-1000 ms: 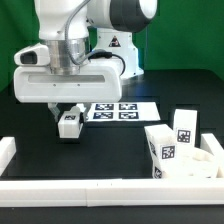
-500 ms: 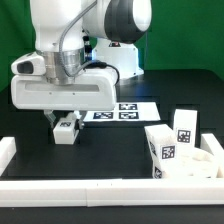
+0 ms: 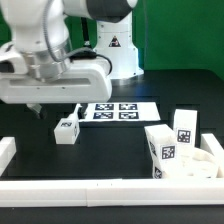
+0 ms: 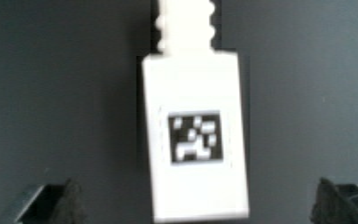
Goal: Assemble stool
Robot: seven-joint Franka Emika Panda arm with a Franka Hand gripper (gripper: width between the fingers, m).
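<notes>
Claw (image 4: 194, 205): fingers spread wide apart, gripping nothing, raised above the leg.
Leg: short blocky white plastic stool leg (image 3: 67, 130) with black-and-white square tag, lying flat on the black surface (image 3: 110, 150) directly beneath the claw, between its fingertips, apparently set down ready for assembly.
Other stool parts (image 3: 180, 150): clustered well apart.

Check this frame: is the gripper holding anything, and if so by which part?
Nothing is held. The gripper is open, its fingertips standing clear on either side of the white blocky plastic stool leg, which lies on the black table.
</notes>
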